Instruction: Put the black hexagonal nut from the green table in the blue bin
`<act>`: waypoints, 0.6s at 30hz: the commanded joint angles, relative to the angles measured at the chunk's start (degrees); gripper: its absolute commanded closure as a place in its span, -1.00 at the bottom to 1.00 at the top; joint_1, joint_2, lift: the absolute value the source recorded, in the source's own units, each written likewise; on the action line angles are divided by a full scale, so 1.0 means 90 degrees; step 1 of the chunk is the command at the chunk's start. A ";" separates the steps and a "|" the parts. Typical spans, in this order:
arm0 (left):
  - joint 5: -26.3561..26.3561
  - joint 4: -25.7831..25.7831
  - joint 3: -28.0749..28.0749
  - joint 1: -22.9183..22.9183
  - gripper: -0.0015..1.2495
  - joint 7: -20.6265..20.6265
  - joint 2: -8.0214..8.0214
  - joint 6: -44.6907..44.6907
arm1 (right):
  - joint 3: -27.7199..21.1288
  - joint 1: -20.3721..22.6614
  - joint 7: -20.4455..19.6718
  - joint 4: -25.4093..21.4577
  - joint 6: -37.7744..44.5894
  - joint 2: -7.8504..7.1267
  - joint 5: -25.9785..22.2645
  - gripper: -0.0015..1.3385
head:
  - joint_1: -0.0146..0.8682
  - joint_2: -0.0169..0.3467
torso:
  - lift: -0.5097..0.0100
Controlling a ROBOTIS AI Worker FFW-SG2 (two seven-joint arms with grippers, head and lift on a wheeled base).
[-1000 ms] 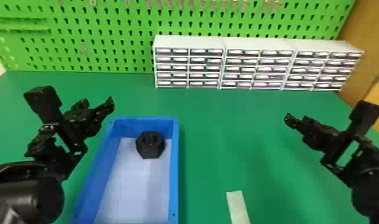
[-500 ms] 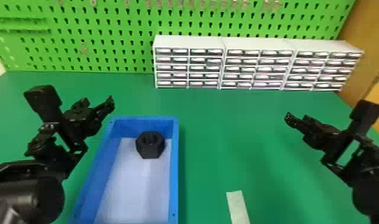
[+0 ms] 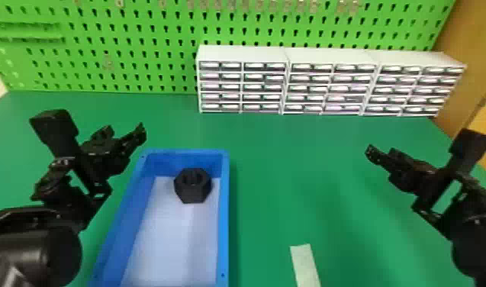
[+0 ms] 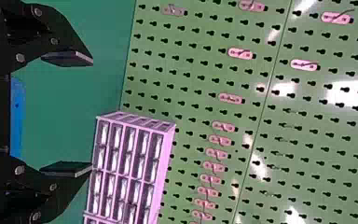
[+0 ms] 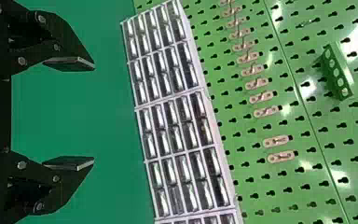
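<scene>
Black hexagonal nut (image 3: 193, 186) is in the blue bin (image 3: 223, 213), on the white floor at the far end, closer to the bin's right wall, hole facing up. Can't tell if it touches the far wall. Bin sits on the green table (image 3: 310, 171), lower left of the head view.

My left gripper (image 3: 123, 131) is up beside the bin's far left corner, left side of the frame. In its wrist view, the left gripper's (image 4: 91, 115) jaws are wide apart, nothing gripped. My right gripper (image 3: 383, 152) is at the right side of the head view, well apart from the bin. Its jaws are also wide apart, holding nothing.

Rest: white drawer cabinets (image 3: 242, 53) in a row at upper center to upper right, in front of the green pegboard (image 3: 139, 38). Pale strip (image 3: 304, 265) on the table at bottom center-right. Right wrist view has a green block (image 5: 338, 72) on the pegboard.
</scene>
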 commanded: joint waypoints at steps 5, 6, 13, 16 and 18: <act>0.0000 0.0000 -0.0008 0.0000 -0.27 0.0000 0.0000 0.0000 | -0.0020 0.0000 0.0003 0.0000 -0.0003 0.0020 0.0015 -0.20 | 0.60 -0.86 | 0.59; 0.0000 0.0000 -0.0008 0.0000 -0.27 0.0000 0.0000 0.0000 | -0.0030 0.0010 0.0003 0.0000 -0.0003 0.0020 0.0015 -0.20 | 0.60 -0.86 | 0.59; 0.0000 0.0000 -0.0008 -0.0010 -0.27 0.0000 0.0000 0.0000 | -0.0039 0.0010 -0.0006 0.0000 -0.0022 0.0020 0.0015 -0.20 | 0.60 -0.86 | 0.59; 0.0000 0.0000 -0.0008 -0.0010 -0.27 0.0000 0.0000 0.0000 | -0.0049 0.0010 0.0003 0.0000 -0.0022 0.0020 0.0015 -0.20 | 0.60 -0.86 | 0.59; 0.0000 0.0000 -0.0008 -0.0010 -0.27 0.0000 0.0000 -0.0010 | -0.0049 0.0010 0.0003 0.0000 -0.0022 0.0030 0.0015 -0.20 | 0.60 -0.86 | 0.59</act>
